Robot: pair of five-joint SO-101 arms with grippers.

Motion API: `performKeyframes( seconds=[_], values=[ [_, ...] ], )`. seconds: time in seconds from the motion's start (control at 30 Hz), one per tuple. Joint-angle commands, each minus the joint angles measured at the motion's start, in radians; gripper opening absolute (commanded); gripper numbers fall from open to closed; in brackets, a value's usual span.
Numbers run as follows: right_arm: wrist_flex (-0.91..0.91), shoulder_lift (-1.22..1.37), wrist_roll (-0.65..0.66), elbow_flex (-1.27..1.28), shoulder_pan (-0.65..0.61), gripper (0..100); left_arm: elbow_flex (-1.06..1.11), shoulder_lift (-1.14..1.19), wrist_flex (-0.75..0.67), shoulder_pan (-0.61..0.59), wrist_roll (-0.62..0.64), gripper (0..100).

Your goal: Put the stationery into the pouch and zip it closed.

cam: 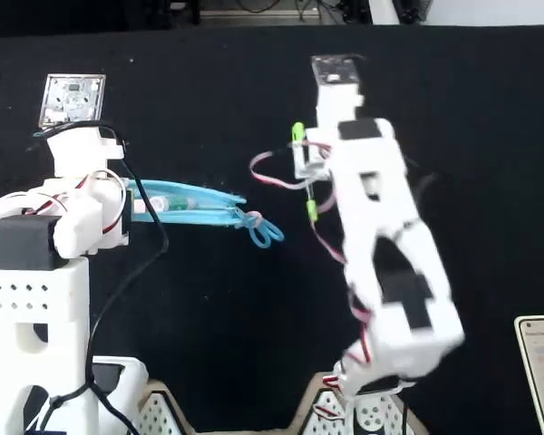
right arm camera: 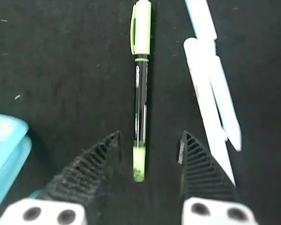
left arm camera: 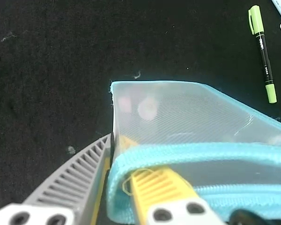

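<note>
Right wrist view — right jaws apart over green pen (right arm camera: 139, 93) end; left wrist view — left jaws clamped on pouch (left arm camera: 178, 112) edge.

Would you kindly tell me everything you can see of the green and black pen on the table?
The pen is slim, seemingly plastic: a black barrel with small print, a lime-green cap at one end and a lime-green tip at the other. It lies flat on the black table, apart from the white pens beside it. The right gripper is open, its fingers on either side of the tip end, not touching it.
</note>
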Motion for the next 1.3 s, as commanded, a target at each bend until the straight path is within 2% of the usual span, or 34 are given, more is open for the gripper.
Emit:
performKeyframes(
  seconds=[0.0,0.1,0.23,0.3,0.37,0.57,0.7,0.87,0.97,1.13,1.27],
  values=[
    [0.011,0.306,-0.009,-0.306,-0.015,18.8,-0.012,0.005,0.002,-0.007,0.005,3],
    [0.04,0.472,-0.002,-0.446,-0.011,18.8,-0.012,0.005,0.002,-0.007,0.005,3],
    [0.207,0.621,0.0,-0.63,-0.011,17.9,-0.012,0.005,0.002,-0.01,0.005,3],
    [0.311,0.673,0.026,-0.73,-0.011,11.8,-0.012,0.005,0.002,-0.01,0.005,3],
    [0.382,0.708,0.098,-0.812,-0.008,0.9,-0.012,0.005,0.002,-0.01,0.005,3],
    [0.557,0.722,0.143,-0.947,0.064,1.1,-0.012,0.005,0.002,-0.01,0.005,3],
    [0.669,0.657,0.221,-0.928,0.077,1.1,-0.012,0.005,0.002,-0.01,0.005,3],
    [0.609,0.486,0.23,-0.679,0.071,1.1,-0.012,0.005,0.002,-0.01,0.005,3],
    [0.459,0.317,0.232,-0.38,0.069,1.1,-0.012,0.005,0.002,-0.01,0.005,3],
    [0.109,-0.061,0.233,0.248,0.071,1.1,-0.012,0.005,0.002,-0.005,0.005,3],
    [0.006,-0.306,0.344,0.573,0.098,1.3,-0.012,0.005,0.002,-0.004,0.005,3]
  ],
)
